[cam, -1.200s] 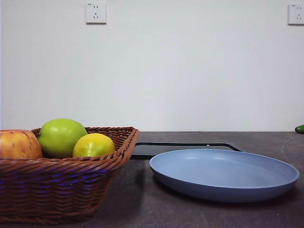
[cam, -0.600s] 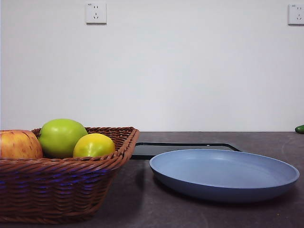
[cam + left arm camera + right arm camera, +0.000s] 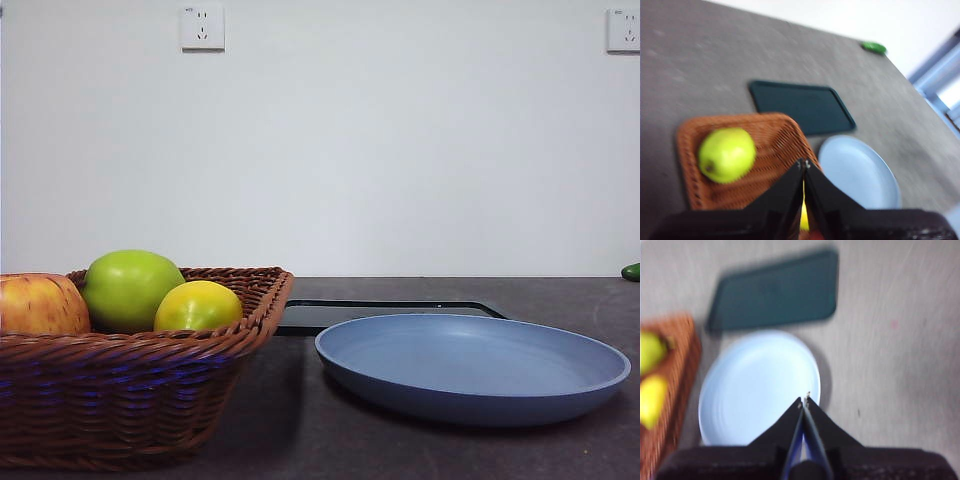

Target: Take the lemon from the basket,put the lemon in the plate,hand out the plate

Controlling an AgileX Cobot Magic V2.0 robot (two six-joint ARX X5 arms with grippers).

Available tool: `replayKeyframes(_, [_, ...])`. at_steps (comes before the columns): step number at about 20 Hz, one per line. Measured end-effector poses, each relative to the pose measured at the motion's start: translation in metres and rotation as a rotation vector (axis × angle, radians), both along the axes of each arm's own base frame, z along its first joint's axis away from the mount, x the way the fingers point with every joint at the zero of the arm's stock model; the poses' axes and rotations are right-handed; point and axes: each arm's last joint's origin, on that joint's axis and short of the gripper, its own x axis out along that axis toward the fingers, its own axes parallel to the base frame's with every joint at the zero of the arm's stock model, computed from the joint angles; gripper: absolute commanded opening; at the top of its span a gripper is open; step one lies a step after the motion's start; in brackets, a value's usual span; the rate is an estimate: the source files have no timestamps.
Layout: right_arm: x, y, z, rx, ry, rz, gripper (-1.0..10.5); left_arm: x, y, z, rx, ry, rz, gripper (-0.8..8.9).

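Observation:
The lemon point(image 3: 197, 306) lies in the wicker basket point(image 3: 120, 400) at the front left, next to a green apple point(image 3: 128, 288). The empty blue plate point(image 3: 470, 368) sits to the right of the basket. My left gripper point(image 3: 804, 163) is shut and empty, high above the basket point(image 3: 775, 150); the lemon point(image 3: 804, 215) shows only as a yellow sliver between its jaws. My right gripper point(image 3: 804, 401) is shut and empty, high above the plate point(image 3: 760, 385); the lemon point(image 3: 652, 400) and basket point(image 3: 682, 380) show at that picture's edge.
A red-yellow apple point(image 3: 40, 305) also lies in the basket. A flat black tray point(image 3: 390, 312) lies behind the plate. A small green object point(image 3: 631, 271) sits at the far right edge of the table.

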Motion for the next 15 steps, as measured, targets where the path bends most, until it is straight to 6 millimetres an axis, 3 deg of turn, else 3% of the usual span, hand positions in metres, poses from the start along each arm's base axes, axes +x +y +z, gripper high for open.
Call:
replayKeyframes(3, [0.021, 0.003, 0.0, 0.004, 0.117, 0.091, 0.3, 0.009, -0.007, 0.007, 0.052, 0.116, -0.085, 0.07])
replayKeyframes(7, [0.044, 0.008, -0.02, 0.022, 0.266, 0.149, 2.0, 0.015, -0.017, 0.008, 0.089, 0.185, -0.169, 0.07])
replayKeyframes(10, [0.061, 0.015, -0.037, 0.017, 0.357, 0.174, 2.4, 0.014, -0.022, 0.009, 0.096, 0.178, -0.207, 0.11])
replayKeyframes(11, [0.068, 0.016, -0.042, 0.015, 0.361, 0.179, 2.4, 0.013, -0.023, 0.009, 0.097, 0.177, -0.214, 0.38])
replayKeyframes(14, [0.088, 0.019, -0.058, 0.012, 0.386, 0.183, 2.4, 0.013, -0.024, 0.009, 0.097, 0.178, -0.22, 3.14])
replayKeyframes(15, [0.093, 0.02, -0.064, 0.012, 0.405, 0.183, 2.4, 0.013, -0.024, 0.009, 0.097, 0.178, -0.22, 3.34])
